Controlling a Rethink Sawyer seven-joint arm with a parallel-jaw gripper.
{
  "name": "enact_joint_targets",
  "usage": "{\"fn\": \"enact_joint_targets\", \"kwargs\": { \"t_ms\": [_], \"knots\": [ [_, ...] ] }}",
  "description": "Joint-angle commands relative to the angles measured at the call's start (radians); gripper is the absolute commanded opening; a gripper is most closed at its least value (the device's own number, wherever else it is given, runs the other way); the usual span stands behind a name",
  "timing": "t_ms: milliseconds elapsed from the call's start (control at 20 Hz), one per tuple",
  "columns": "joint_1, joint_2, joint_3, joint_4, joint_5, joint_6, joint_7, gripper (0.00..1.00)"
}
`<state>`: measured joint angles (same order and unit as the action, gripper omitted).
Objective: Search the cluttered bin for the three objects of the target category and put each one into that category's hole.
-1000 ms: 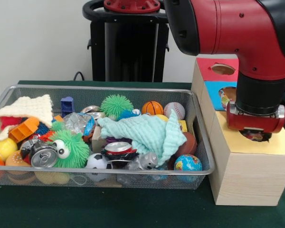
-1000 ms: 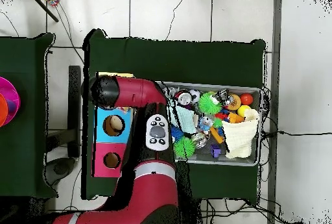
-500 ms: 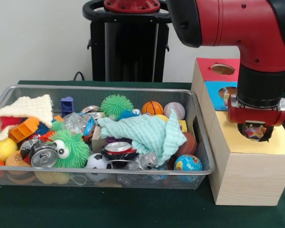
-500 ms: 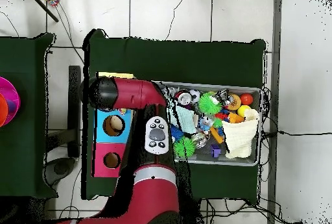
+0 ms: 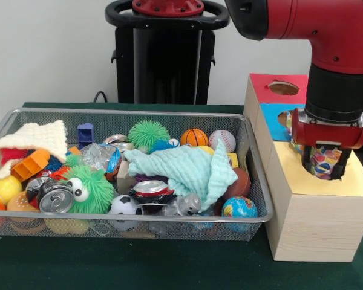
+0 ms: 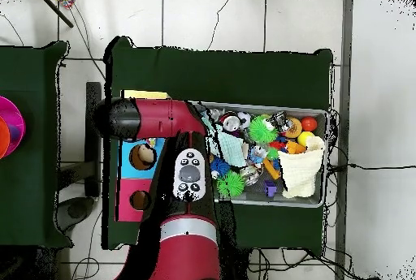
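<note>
- Because the coming move turns on what lies straight under the gripper point(image 5: 324, 164), start nearest the camera: the yellow top point(image 5: 357, 183) of the wooden box point(image 5: 311, 220) sits just beside the mesh bin point(image 5: 257, 181) on the green surface point(image 5: 169, 266).
- The gripper reaches down into the hole in that yellow top, its tips inside the opening; the hole itself is mostly hidden behind them, so its rim cannot be traced.
- Between the jaws sits a colourful crumpled object point(image 5: 322, 161), pinched from both sides and held upright, its long axis pointing down toward the hole. What it is I cannot tell.
- So the thing lies between the jaws, not beside them, and the hole lies around their tips, not off to a side: I judge a straight release or a short lowering would serve.
- Farther back, the blue panel point(image 5: 278, 115) and the red panel point(image 5: 284, 87) carry their own holes, well clear of the gripper.
- From overhead, the red arm point(image 6: 154, 118) covers the box's near end, so the hole and the grasp are hidden there.
</note>
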<state>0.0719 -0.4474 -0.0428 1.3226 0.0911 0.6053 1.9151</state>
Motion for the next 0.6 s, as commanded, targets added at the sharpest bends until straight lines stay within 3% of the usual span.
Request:
{"fn": "enact_joint_targets", "kwargs": {
  "t_ms": [50,600],
  "knots": [
    [-0.014,-0.018,-0.006,0.029,-0.054,0.124,0.051,1.00],
    [-0.030,-0.041,0.001,0.056,-0.075,0.104,0.046,1.00]
  ]
}}
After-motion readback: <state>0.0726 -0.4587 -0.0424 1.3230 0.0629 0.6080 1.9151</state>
